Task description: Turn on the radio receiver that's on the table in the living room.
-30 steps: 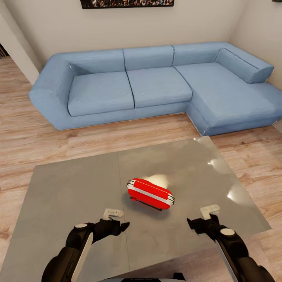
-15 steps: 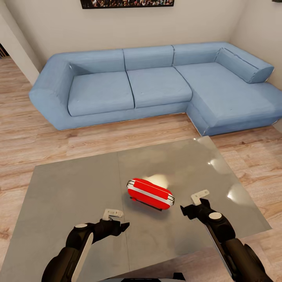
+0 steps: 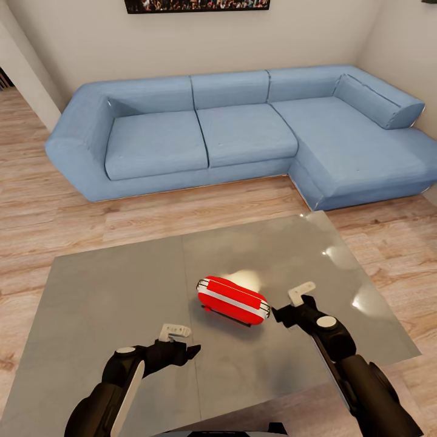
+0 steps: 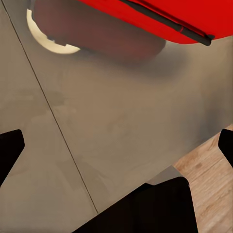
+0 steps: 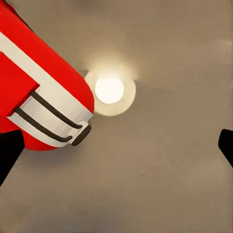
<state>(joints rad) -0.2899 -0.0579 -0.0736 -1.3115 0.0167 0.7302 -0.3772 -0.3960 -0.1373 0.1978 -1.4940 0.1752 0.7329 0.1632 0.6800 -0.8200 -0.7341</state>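
The red radio receiver [image 3: 233,300] with white trim lies near the middle of the glossy grey table [image 3: 115,291]. My right gripper [image 3: 288,304] hovers open just off the radio's right end, a small gap away. In the right wrist view the radio's end [image 5: 39,92] with its trim and dark loop handle sits beside a lamp reflection [image 5: 109,90], between the spread fingertips [image 5: 8,151]. My left gripper [image 3: 184,341] is open over the table, nearer than the radio and to its left. In the left wrist view the radio's red body [image 4: 160,14] lies ahead.
A big blue L-shaped sofa [image 3: 243,133] lines the beige far wall under a crowd picture [image 3: 197,5]. Light wood floor [image 3: 182,209] separates sofa and table. The table's right edge [image 3: 388,303] is close to my right arm. A seam [image 3: 188,303] runs down the tabletop.
My right gripper has moved forward and to the left, closing in on the radio's right end. The left arm, the radio and the camera have stayed still.
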